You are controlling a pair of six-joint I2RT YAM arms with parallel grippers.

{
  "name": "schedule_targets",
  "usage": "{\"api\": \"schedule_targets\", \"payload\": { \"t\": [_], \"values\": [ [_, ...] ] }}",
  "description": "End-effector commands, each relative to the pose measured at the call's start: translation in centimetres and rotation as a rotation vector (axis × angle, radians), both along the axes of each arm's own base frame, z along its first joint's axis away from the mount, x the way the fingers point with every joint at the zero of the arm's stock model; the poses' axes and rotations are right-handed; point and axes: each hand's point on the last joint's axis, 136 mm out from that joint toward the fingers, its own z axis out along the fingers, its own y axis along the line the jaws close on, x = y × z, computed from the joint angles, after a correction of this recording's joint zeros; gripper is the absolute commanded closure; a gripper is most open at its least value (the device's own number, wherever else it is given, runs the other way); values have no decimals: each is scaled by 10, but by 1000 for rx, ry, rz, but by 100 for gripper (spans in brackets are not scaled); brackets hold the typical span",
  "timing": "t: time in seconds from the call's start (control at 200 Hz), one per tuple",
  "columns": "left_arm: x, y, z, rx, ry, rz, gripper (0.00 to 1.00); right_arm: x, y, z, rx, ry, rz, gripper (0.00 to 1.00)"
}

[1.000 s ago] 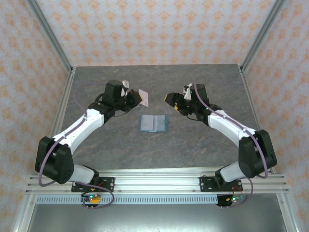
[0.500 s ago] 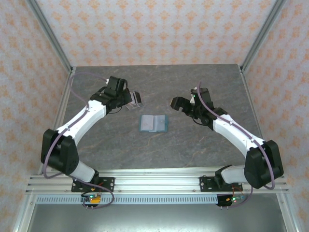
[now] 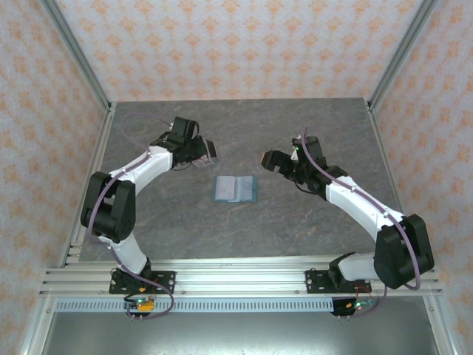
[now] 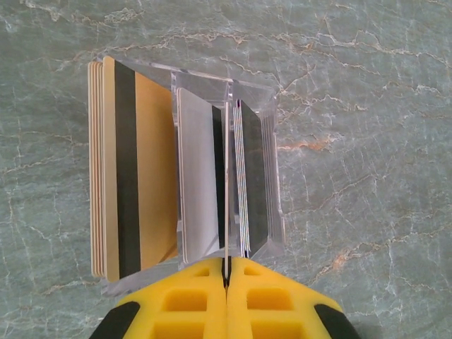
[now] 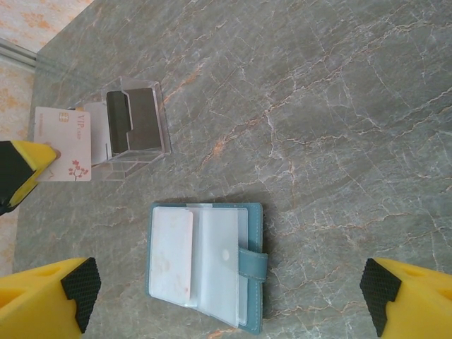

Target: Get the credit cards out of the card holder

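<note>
The card holder (image 5: 205,272) lies open on the table, a teal wallet (image 3: 234,188) with clear sleeves. A pale pinkish credit card (image 5: 173,254) sits in its left sleeve. My left gripper (image 4: 227,267) is shut on another pale card, seen edge-on (image 4: 226,212), over a clear slotted stand (image 4: 272,176). The right wrist view shows that card's printed face (image 5: 67,141). Brown cards (image 4: 134,169) and black cards (image 4: 254,176) stand in the outer slots. My right gripper (image 5: 229,304) hangs open above the wallet with nothing between its fingers (image 5: 49,304).
The clear stand (image 3: 209,155) sits on the grey marble table (image 3: 310,222), left of and behind the wallet. Aluminium posts and patterned walls close in the table's back and sides. Bare tabletop lies in front of the wallet.
My left gripper has carried the pale card left and down from mid-air to the clear stand. My right gripper has opened wider and drawn back slightly to the right.
</note>
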Motion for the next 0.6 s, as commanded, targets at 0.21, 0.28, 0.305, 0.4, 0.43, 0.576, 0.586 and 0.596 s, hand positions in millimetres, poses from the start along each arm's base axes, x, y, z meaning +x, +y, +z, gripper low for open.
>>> {"api": "schedule_targets", "payload": {
  "t": [0.21,0.28,0.305,0.4,0.43,0.576,0.586,0.596],
  "values": [
    [22,7,10,21,-58,54,100,0,0,-8,1,27,-7,4],
    [23,6,6,21,-50,56,100,0,-1,-9,-1,30,-9,3],
    [23,7,4,22,-45,61,100,0,-1,-9,-1,30,-10,4],
    [25,13,2,40,-52,88,100,-1,-1,-9,-3,32,-9,3],
    [25,13,0,41,-52,90,100,-1,-1,-10,-4,34,-8,3],
    [29,11,-6,26,-45,92,100,-1,-1,-10,-4,35,-9,3],
    [29,11,-6,26,-43,92,100,-1,-1,-10,-3,34,-10,4],
    [29,11,-7,25,-42,92,100,-1,-1,-10,-3,36,-9,4]
  ]
}}
